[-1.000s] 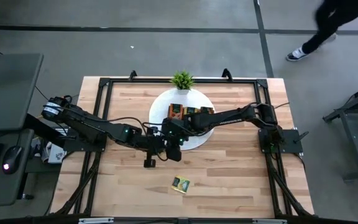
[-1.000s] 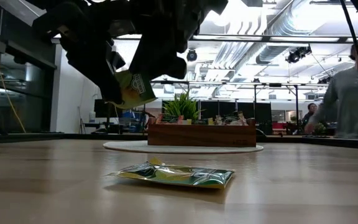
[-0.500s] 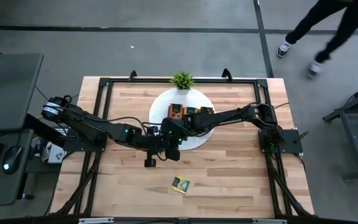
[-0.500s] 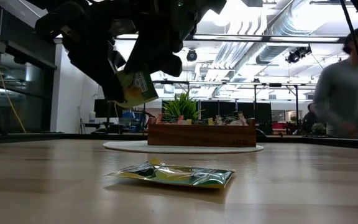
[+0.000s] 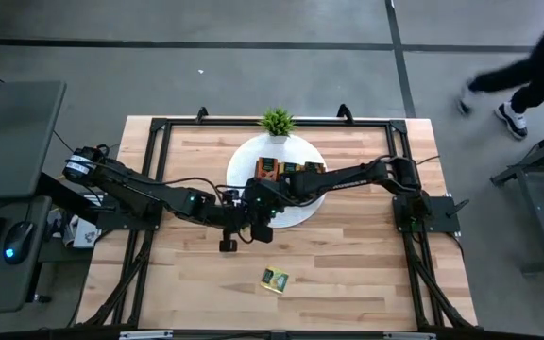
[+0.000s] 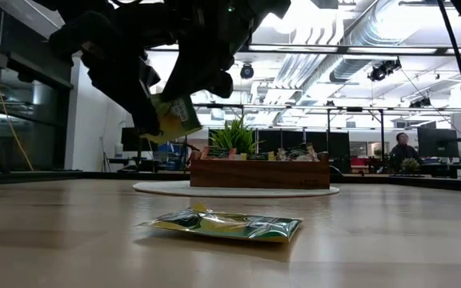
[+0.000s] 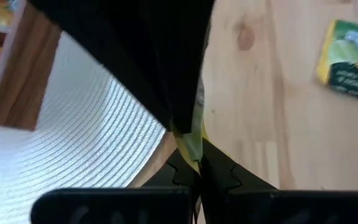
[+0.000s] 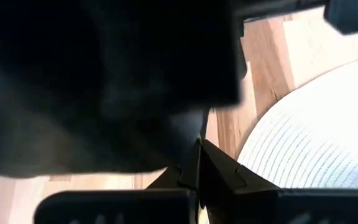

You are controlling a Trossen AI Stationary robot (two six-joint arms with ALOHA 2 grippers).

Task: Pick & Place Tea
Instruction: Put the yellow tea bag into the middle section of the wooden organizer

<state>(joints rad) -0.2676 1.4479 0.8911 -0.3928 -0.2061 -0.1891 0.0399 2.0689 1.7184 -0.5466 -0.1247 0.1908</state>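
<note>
A yellow-green tea sachet hangs above the table's middle, between my two grippers. My left gripper is shut on it. My right gripper is shut too and reaches in from the table's right, over the sachet's upper part. In the right wrist view the left arm's dark bulk hides the sachet. A second green-yellow sachet lies flat on the wood nearer the front edge. The wooden tray with more sachets stands on a white round mat. My left gripper pinches the sachet's yellow edge between its two fingers, slanting down from the table's left. The sachet is lifted clear of the table and stands tilted. My right gripper closes on the sachet's upper part, slanting down from the table's right. The left arm hides the exact place of contact in the right wrist view.
A small green potted plant stands behind the mat at the far edge. A black frame runs round the tabletop. A person walks past beyond the table's far right corner.
My right gripper has shut beside my left gripper on the raised sachet. Both arms have stayed in place, and the sachet has stayed lifted. The person behind the table has walked on to the right.
</note>
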